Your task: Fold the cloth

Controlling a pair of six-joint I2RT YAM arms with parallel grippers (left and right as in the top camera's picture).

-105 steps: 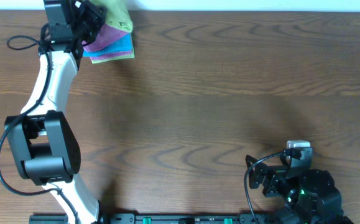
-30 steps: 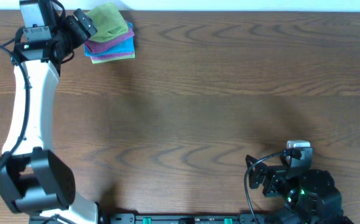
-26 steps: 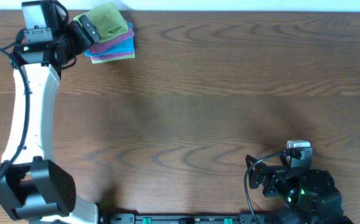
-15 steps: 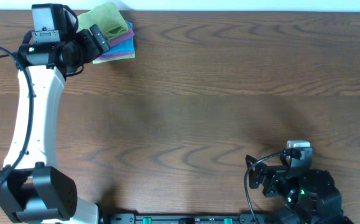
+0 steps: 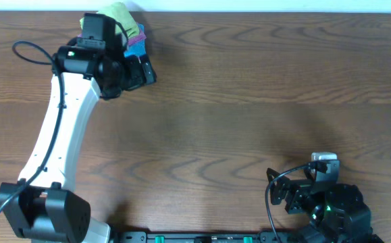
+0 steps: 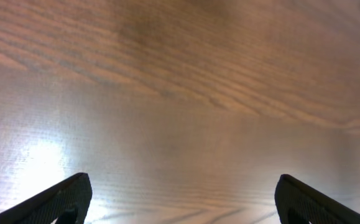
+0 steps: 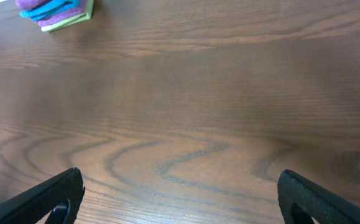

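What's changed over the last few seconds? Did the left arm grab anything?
The left gripper swung from the left side of the cloth stack across to its right edge, over bare wooden table, open and holding nothing. The lime microfibre cloth still tops the stack, partly hidden by the arm. The right gripper stayed parked and open.

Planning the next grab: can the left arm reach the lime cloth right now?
Probably, but not directly: the left gripper, open, points at bare table beside the stack, with the cloth behind it.
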